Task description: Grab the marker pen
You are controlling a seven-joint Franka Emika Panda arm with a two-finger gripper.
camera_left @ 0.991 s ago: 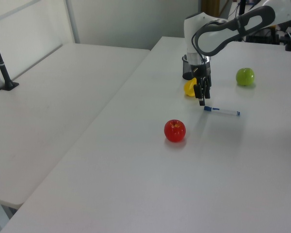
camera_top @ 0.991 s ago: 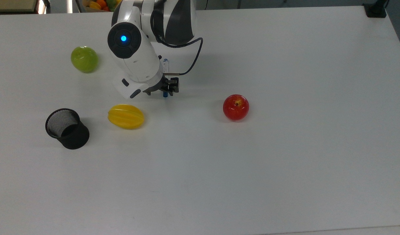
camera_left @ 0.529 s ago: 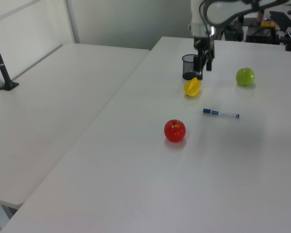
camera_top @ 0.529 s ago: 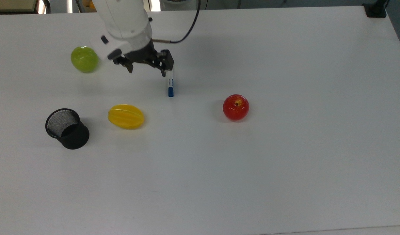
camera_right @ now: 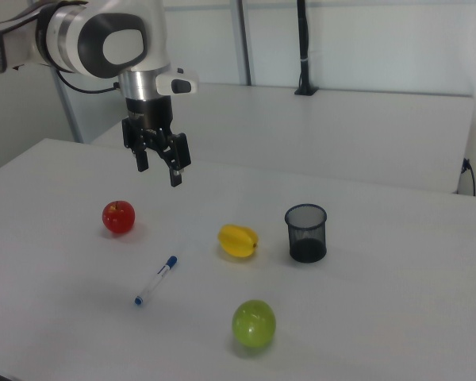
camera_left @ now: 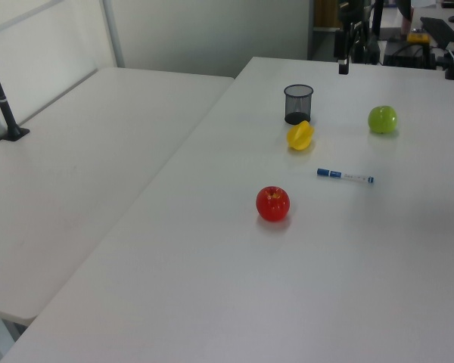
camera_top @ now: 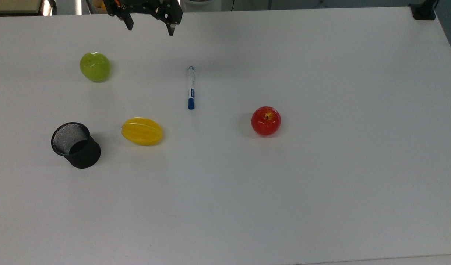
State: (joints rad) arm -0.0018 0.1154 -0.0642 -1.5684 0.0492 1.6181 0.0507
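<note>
The table point(camera_top: 321, 184) is white and carries five loose items. My arm point(camera_right: 103, 40) hangs above it, and my gripper point(camera_right: 159, 165) is raised well clear of the surface with its fingers spread apart and nothing between them; in the top view it sits at the upper edge point(camera_top: 148, 25), above and left of the pen. The cup point(camera_top: 76, 145), black mesh and upright, stands at the top view's left, with the yellow fruit point(camera_top: 142, 131) near it on its right. The green apple point(camera_top: 95, 66) lies farther up on the top view's left, well apart from both. The red apple point(camera_top: 266, 120) rests alone toward the middle. The pen point(camera_top: 190, 87) lies flat on the table between the green apple and the red apple, touching neither, its blue cap pointing toward the top view's bottom and its dark end toward the top. In the right view the pen point(camera_right: 156, 280) lies below the gripper, apart from it.
</note>
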